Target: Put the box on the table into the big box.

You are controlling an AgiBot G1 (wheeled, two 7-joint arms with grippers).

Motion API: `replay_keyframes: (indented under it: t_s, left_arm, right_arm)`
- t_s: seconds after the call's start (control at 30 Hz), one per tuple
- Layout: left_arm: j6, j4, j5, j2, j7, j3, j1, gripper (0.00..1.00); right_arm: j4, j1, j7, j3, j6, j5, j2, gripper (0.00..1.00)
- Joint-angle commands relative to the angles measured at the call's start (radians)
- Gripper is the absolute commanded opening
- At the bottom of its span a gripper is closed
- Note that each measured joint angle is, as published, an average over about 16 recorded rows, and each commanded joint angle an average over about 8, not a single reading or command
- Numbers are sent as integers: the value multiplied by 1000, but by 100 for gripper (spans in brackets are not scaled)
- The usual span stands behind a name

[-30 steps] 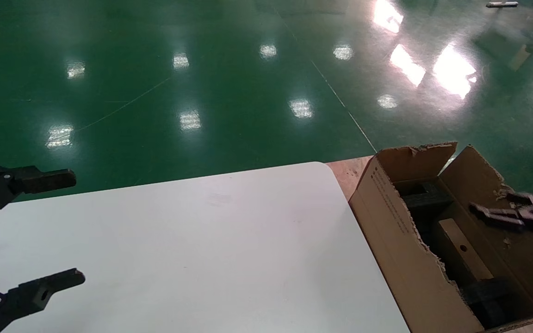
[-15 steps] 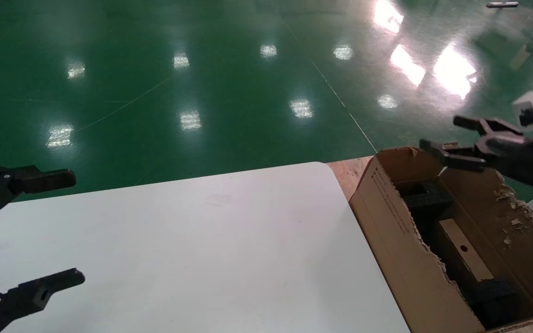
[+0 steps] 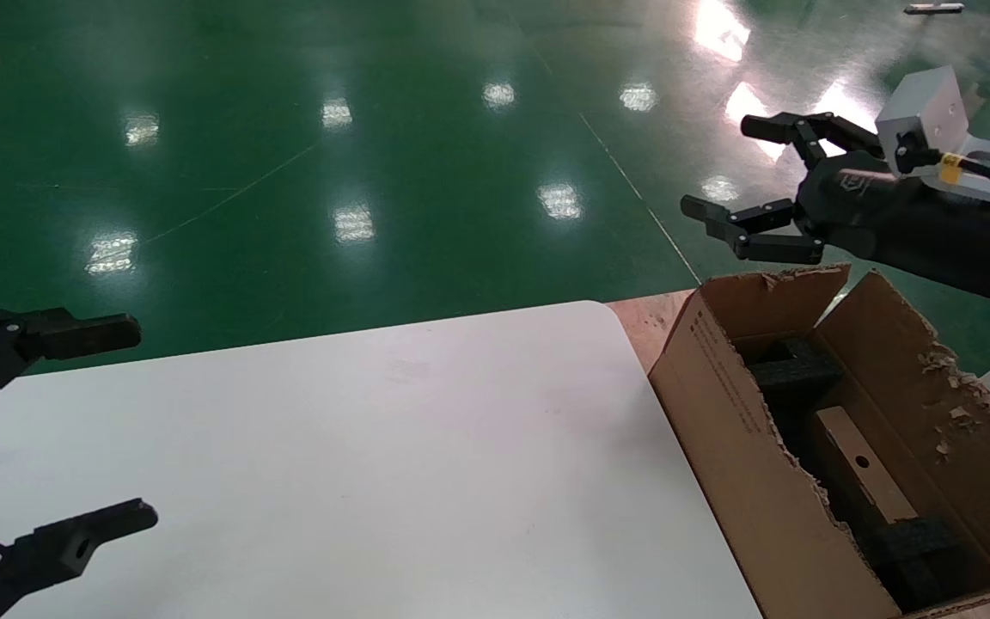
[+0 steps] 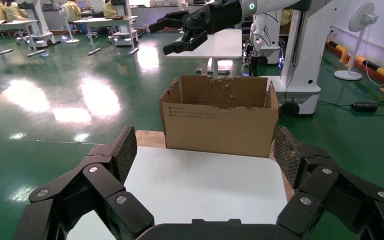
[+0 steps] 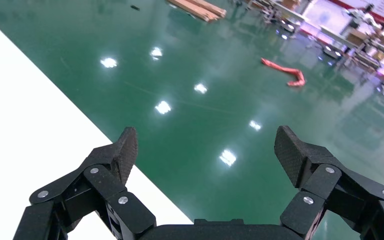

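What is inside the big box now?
Inside the big box the small flat box with a round hole stands tilted between two black foam blocks. The bottom of the carton is hidden by its walls and contents.

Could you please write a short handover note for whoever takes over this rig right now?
Right hand: open, empty, raised above the far rim of the big box.
Left hand: open, parked over the table's near left.
The small box lies inside the big box between black foam blocks.
Done: the small box is in.
Left: nothing shows on the table; just park the right arm.
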Motion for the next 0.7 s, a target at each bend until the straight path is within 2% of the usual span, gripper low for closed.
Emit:
replay_keyframes:
  t_s: [0.03,0.23,0.7]
  left_arm:
    - [0,0,0,0,0,0,0,100]
    - [0,0,0,0,0,0,0,100]
    - [0,0,0,0,0,0,0,100]
  right_arm:
    - [8,9,-4,-3,6,-2,2,100]
    - [23,-55,47,107,-25,-59,-22,100]
    - [96,-293,243,537,-149,-285,-115,100]
